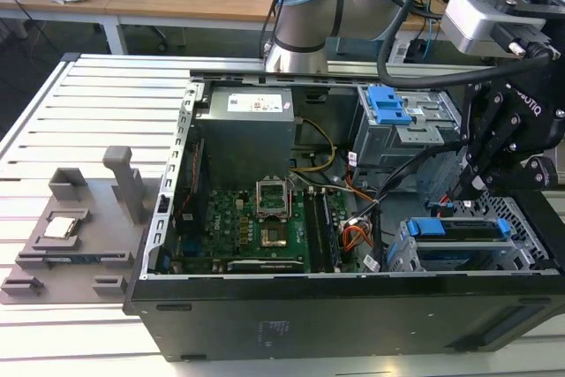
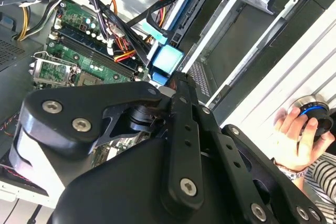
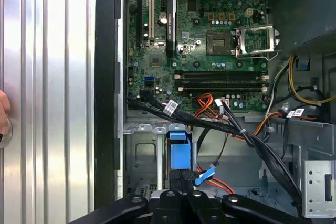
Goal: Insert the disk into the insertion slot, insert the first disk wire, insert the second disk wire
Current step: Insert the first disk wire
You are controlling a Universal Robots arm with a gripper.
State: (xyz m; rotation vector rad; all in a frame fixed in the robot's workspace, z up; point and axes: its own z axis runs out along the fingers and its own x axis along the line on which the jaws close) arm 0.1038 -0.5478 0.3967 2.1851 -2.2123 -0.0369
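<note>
Exterior view: your silver hard drive in its bright blue plastic carrier [image 1: 459,237] sits in the silver perforated sheet-metal bay [image 1: 527,218], at the exterior view's right of the open black tower case [image 1: 309,315]. The black gripper [image 1: 470,187] hangs just above it.
Second wrist view: jaws drawn together, beside the carrier's blue tab.
First wrist view: a black wire plug [image 3: 182,174] sits at the gripper's tip. Can't tell if it's pinched.

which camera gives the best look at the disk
The exterior view: the disk sits in the insertion slot, with its long side and blue carrier toward the camera. Both wrist views show little more than one blue end of its carrier.
</note>
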